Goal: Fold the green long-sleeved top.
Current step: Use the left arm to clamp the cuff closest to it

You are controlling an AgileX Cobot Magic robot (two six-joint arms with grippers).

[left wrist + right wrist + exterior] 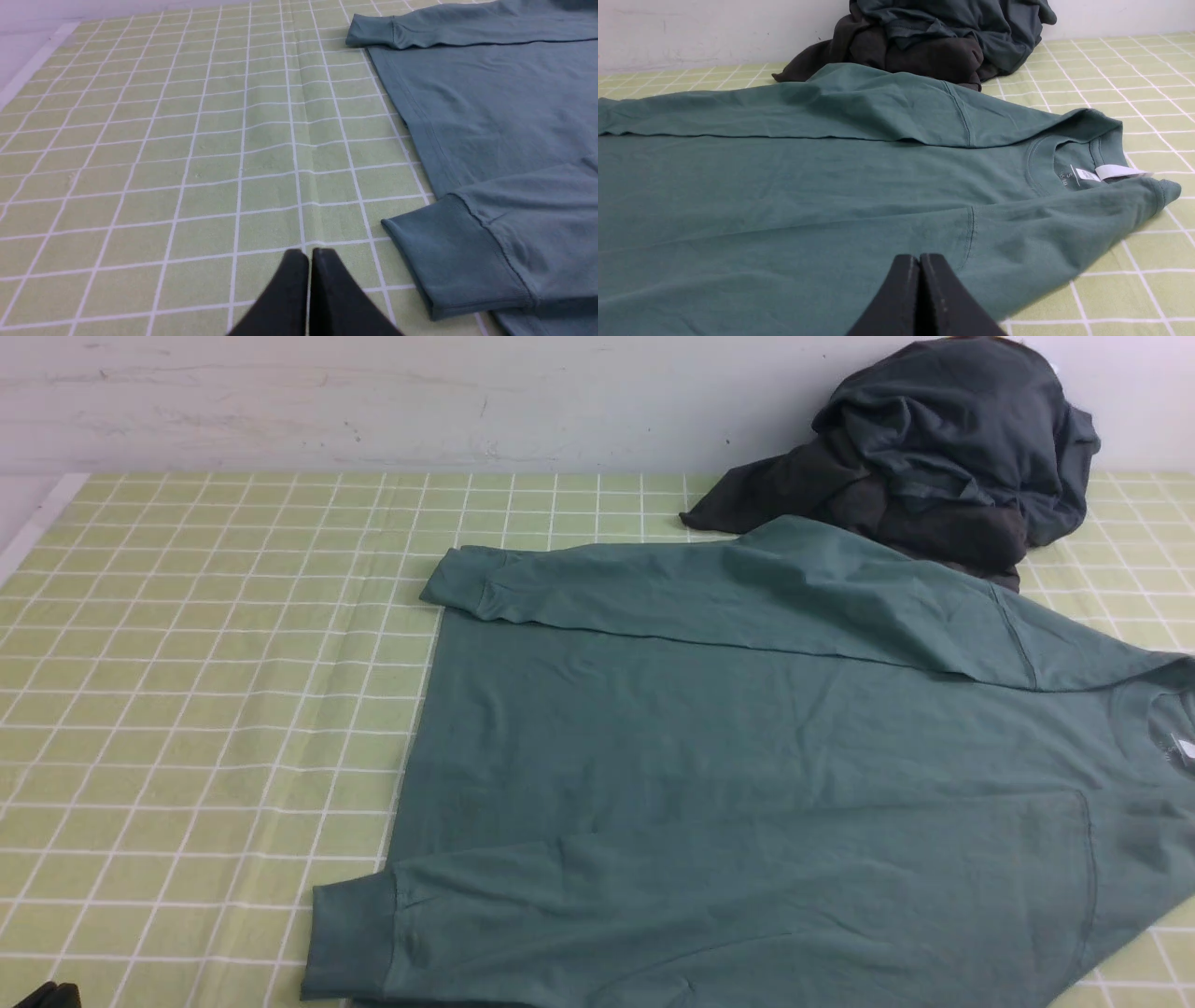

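Note:
The green long-sleeved top (747,747) lies flat on the checked cloth, neck toward the right, hem toward the left. Both sleeves are folded in over the body: one along the far side (709,588), one along the near side (653,915). Its crew neck with a white label (1111,171) shows in the right wrist view. My left gripper (309,253) is shut with nothing in it, over bare cloth just left of the near ribbed cuff (462,261). My right gripper (919,257) is shut and empty, hovering short of the near shoulder seam (969,233).
A dark charcoal heap of clothes (934,457) sits at the back right against the white wall, touching the top's far edge. The yellow-green checked tablecloth (205,709) spreads to the left. A dark bit of the left arm (51,996) shows at the bottom left corner.

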